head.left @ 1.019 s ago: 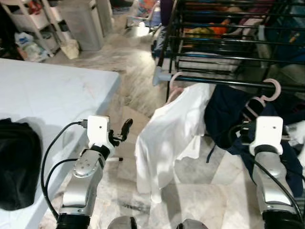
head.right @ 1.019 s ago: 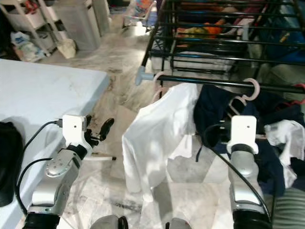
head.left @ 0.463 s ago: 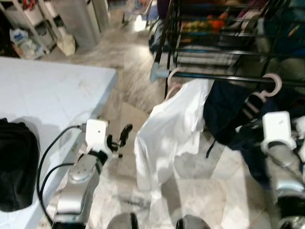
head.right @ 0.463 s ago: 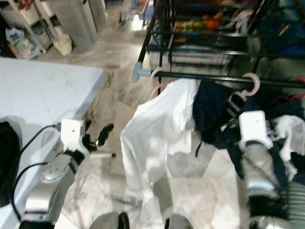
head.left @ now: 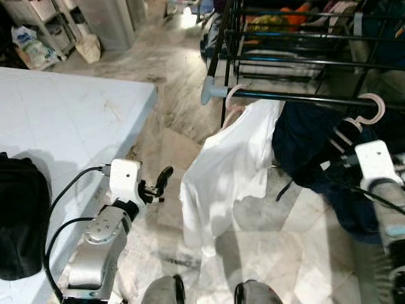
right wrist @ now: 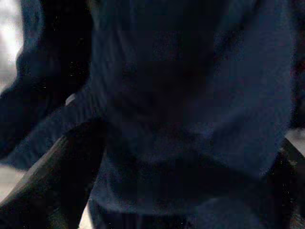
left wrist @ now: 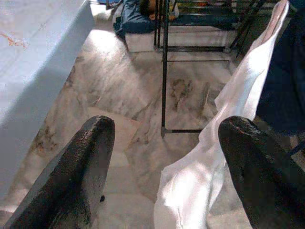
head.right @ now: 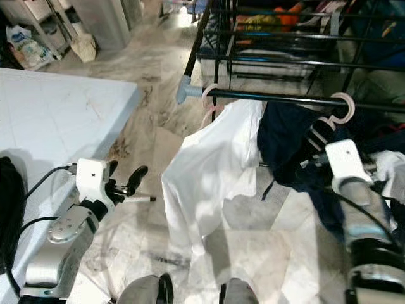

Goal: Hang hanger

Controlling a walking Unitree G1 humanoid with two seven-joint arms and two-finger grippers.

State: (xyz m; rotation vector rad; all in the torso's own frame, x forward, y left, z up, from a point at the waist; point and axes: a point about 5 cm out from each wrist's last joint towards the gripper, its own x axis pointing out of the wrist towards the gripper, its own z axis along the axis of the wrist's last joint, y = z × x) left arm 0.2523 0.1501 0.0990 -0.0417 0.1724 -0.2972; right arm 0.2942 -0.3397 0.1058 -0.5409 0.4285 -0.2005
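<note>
Two pink hangers are hooked on the black rail [head.left: 297,98]: one [head.left: 233,96] carrying a white shirt [head.left: 224,174], one [head.left: 370,109] at 2 o'clock carrying a navy garment [head.left: 310,142]. The right gripper [right wrist: 157,157], fingers spread, is raised against navy cloth. The left gripper [left wrist: 164,157] is held forward, fingers wide, empty, at 8 o'clock.

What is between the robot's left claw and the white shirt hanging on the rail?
Nothing: just bare marble floor between the open left gripper and the white shirt, seen in the left eye view.
</note>
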